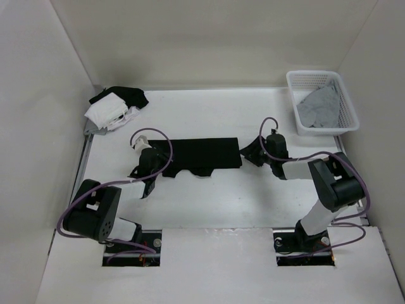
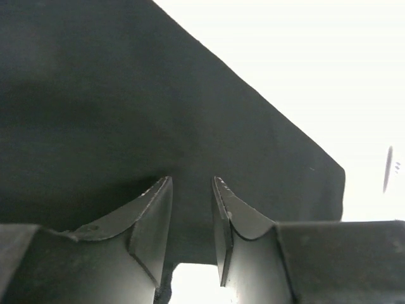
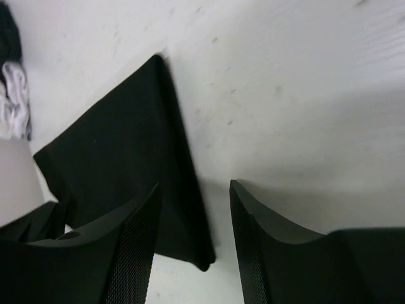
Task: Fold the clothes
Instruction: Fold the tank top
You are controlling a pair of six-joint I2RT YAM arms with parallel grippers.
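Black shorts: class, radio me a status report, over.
Left gripper open, over left end of black shorts. Right gripper open at their right edge. Shorts flat on table. Clothes pile, basket well clear.

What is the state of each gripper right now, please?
Left gripper: open, fingers apart over the black garment, nothing held.
Right gripper: open at the garment's edge, nothing held.
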